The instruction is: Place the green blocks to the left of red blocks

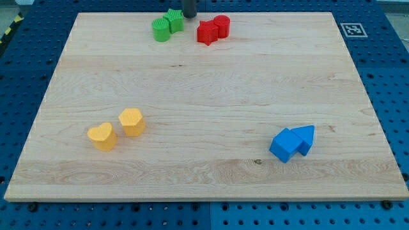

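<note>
At board's top edge, my tip (190,15) sat between green blocks (167,25) and red blocks (213,29); no gripper, nothing grasped. Greens already left of reds; task judged nearly finished, next only backing off.

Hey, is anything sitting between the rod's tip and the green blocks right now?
Nothing visible does. My tip sits at the view's top edge, just right of the green blocks, with the red blocks farther right.

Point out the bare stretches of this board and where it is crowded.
Bare: the wide middle of the wooden board, between the yellow blocks and blue blocks. Crowded: top edge, where green blocks, red blocks and my tip cluster.
</note>
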